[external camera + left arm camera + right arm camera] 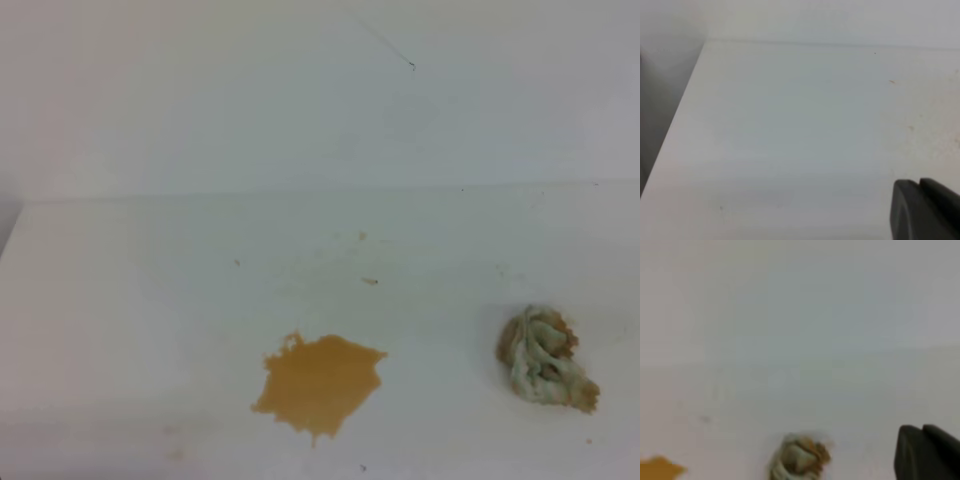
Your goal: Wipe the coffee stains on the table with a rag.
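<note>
White and smooth, the worktop (150, 300) runs wide and flat up to a pale wall at the far side, with a few tiny dark and tan specks scattered across its middle. On its near part, a little left of centre in the high view, lies the coffee stains (320, 383): one flat orange-brown pool with ragged, lobed edges and a small drip trailing off its near edge. Well apart from it, toward the right, sits the rag (545, 358), a small lumpy wad of whitish-green cloth, creased and folded over itself, blotched with tan-brown along its ridges and at its near right tip. The rag is smaller than the pool and does not touch it.

In the right wrist view the right jaws (927, 452) show only as a dark, matte, blunt shape in the near right corner, pressed closed and gripping nothing. The rag (800, 456) lies on the worktop to the left of them, apart, with a corner of the orange-brown pool (660, 469) farther left at the picture's edge; this view is blurred.

In the left wrist view the left jaws (925, 210) appear as a similar dark shape at the near right corner over bare white worktop; whether they are open or closed cannot be told. Neither rag nor stain shows in that view
</note>
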Robot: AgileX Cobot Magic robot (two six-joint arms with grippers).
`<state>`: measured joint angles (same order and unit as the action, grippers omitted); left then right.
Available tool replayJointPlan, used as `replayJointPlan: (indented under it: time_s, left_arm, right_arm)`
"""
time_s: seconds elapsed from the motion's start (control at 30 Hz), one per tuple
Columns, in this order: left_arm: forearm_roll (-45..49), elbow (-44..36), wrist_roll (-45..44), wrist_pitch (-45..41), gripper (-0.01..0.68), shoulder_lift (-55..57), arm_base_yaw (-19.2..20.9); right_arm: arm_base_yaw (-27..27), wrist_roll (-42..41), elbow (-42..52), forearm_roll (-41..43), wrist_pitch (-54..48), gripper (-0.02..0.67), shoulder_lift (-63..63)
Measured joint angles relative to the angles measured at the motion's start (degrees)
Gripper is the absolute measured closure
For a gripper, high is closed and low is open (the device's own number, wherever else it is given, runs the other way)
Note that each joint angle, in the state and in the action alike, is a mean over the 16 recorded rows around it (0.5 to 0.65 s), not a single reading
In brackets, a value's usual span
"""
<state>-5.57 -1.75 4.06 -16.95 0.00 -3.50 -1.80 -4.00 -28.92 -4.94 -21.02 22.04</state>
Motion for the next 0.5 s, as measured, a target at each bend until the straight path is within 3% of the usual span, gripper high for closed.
replayJointPlan:
  time_s: [0.17, 0.5]
  left_arm:
    - [0.0, 0.1, 0.0, 0.0, 0.672, 0.0, 0.0]
    - [0.0, 1.2, 0.0, 0.0, 0.672, 0.0, 0.0]
  right_arm:
    - [0.0, -7.8, -4.3, -8.5, -5.2, 0.652, 10.1]
    - [0.0, -24.4, -8.2, -27.6, -5.2, 0.652, 25.7]
